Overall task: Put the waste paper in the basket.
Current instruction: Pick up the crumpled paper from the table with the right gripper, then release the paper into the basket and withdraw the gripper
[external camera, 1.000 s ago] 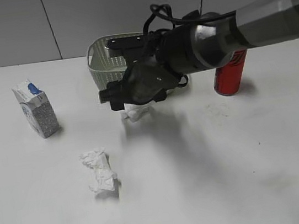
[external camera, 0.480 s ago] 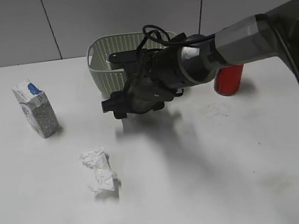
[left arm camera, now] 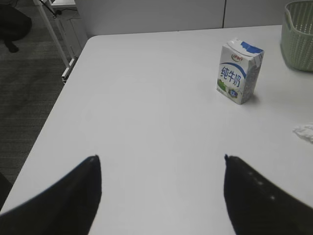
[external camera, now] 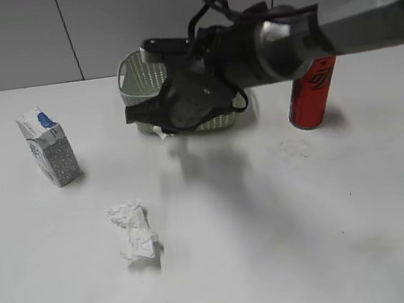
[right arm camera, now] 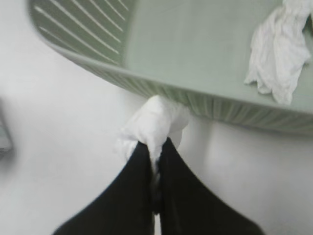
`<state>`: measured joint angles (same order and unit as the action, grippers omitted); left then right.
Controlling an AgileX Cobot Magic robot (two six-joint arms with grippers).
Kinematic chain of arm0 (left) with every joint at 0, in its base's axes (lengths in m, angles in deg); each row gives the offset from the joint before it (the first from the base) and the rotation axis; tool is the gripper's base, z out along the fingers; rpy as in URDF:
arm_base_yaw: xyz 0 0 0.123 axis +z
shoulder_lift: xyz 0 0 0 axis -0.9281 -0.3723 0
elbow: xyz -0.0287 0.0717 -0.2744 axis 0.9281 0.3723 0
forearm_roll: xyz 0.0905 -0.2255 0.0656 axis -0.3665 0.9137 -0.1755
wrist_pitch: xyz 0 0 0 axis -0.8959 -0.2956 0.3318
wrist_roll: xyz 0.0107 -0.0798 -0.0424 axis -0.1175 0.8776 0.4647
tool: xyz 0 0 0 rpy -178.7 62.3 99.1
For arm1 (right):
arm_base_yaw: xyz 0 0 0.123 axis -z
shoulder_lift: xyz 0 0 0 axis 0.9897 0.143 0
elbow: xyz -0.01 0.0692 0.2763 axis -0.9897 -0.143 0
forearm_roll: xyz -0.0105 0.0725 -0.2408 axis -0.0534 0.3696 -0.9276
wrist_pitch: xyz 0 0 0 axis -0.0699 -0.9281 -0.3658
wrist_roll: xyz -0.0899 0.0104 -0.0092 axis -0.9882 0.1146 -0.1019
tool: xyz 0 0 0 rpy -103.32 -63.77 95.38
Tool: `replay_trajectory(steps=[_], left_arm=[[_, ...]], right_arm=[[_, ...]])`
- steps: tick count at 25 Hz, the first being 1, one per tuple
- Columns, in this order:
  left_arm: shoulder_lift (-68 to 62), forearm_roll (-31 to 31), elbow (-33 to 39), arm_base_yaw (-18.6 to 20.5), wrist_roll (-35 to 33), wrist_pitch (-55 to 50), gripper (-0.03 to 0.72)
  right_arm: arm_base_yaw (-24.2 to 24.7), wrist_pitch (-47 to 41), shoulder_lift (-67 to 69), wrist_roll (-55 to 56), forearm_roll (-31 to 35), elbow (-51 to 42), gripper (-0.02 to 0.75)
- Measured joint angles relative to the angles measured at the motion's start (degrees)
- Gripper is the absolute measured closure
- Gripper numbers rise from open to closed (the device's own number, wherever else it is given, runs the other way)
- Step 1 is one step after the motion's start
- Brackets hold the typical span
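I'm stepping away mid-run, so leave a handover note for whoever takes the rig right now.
Right gripper: shut on a paper wad, lifted just outside the basket near its front wall.
Left gripper: jaws open, empty, over bare table, away from the work.
Done: one wad lies inside the basket.
Left: drop the held wad in, then fetch the last wad lying on the table in front, right of the milk carton.
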<state>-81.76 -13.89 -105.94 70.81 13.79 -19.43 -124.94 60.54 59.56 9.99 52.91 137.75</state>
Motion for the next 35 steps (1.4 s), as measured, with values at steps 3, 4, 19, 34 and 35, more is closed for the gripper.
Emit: replay_trajectory(steps=[3,4,19,34,35], left_arm=[[0.0,0.0,0.0,0.0,0.0,0.0,0.116],[0.0,0.0,0.0,0.0,0.0,0.0,0.116],[0.0,0.0,0.0,0.0,0.0,0.0,0.116],[0.0,0.0,0.0,0.0,0.0,0.0,0.116],[0.0,0.0,0.0,0.0,0.0,0.0,0.116]], right_arm=[[0.0,-0.9,-5.3,-6.3,2.5,0.0,0.741],[-0.1,-0.8,-7.2,-8.1,2.4,0.0,0.741],[11.0,20.1,-4.6,-11.1,-13.1,0.3,0.682],[10.3,4.8,-10.5,-20.0,-0.1,0.2,0.114],[9.7,2.1,-12.9,-25.6,3.7,0.2,0.124]])
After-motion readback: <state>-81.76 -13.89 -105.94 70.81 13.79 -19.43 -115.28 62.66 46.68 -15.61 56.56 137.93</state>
